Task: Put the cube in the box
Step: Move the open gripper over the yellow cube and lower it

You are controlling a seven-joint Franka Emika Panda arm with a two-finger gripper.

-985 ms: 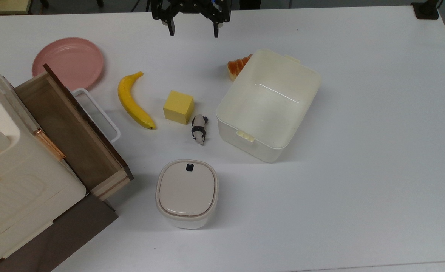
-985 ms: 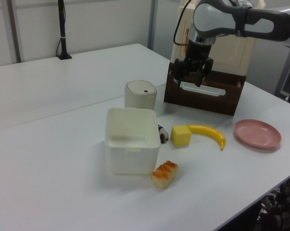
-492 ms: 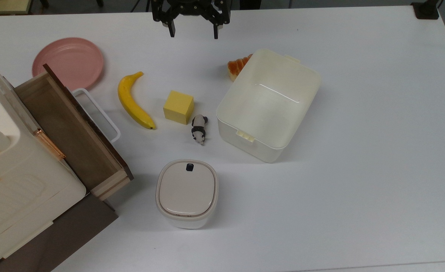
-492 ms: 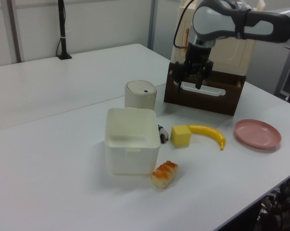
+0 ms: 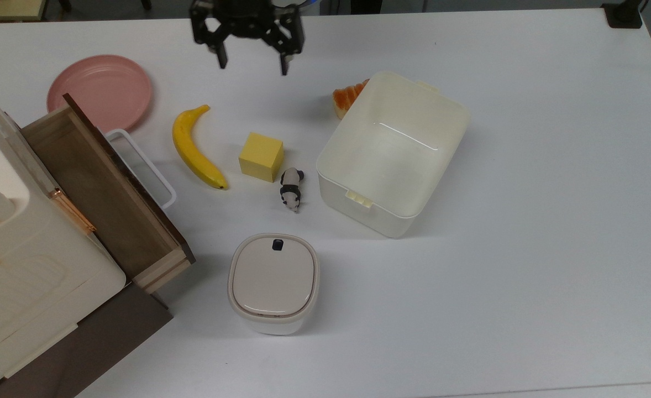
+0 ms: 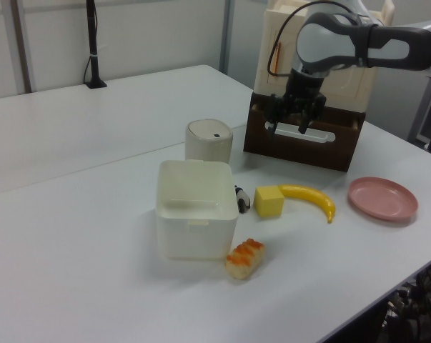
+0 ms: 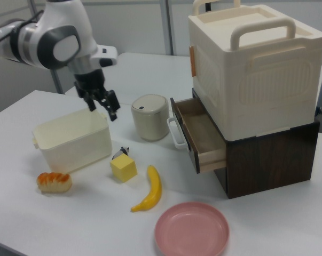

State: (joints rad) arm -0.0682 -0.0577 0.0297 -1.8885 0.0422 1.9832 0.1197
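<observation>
Cube (image 5: 261, 157): one, on the surface (image 5: 524, 221)
Box (image 5: 394, 152): one
Banana (image 5: 195, 148): one
Gripper (image 5: 251, 62): fingers spread wide, holding nothing

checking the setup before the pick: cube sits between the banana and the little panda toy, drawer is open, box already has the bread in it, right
Not quite. The box is empty; the bread lies on the table outside it, against its far corner, as the top view shows. The cube does sit between the banana and panda toy, and the drawer is open.
</observation>
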